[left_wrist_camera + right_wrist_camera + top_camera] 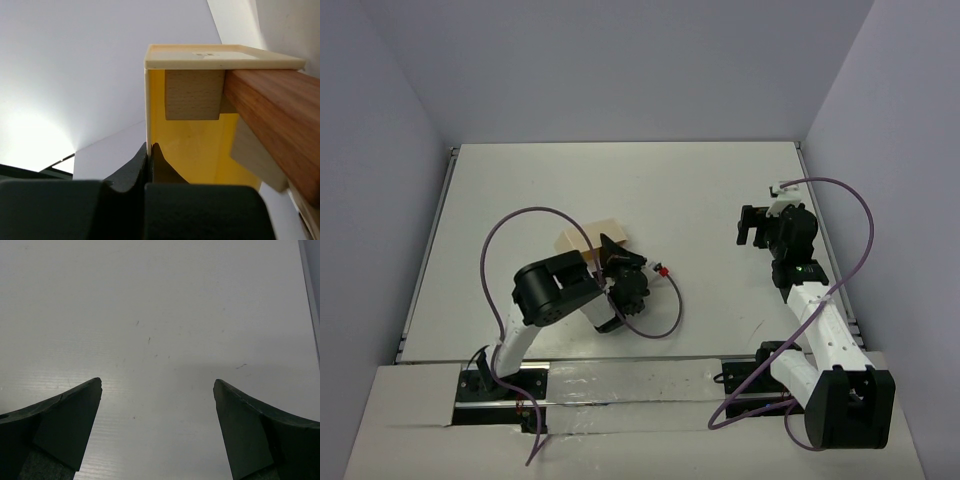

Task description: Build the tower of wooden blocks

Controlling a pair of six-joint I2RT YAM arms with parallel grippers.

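Note:
My left gripper [150, 146] is shut on the thin side wall of a pale plastic tray [147, 100], which is tipped up on end. Inside it lie wooden blocks: a tan cuboid [194, 95] against the far end wall, a long reddish-brown block [280, 115] on the right, and a pale wedge [252, 152] under it. From above, the tray [588, 238] shows left of centre, partly hidden by the left gripper [610, 262]. The right gripper [752, 225] hovers at the far right, and its jaws [157, 385] stand open over bare table.
A purple cable loops round the left arm and ends in a small red connector [662, 271] at the wrist. The table's raised right edge [311, 295] runs close beside the right gripper. Grey walls close in the table on three sides.

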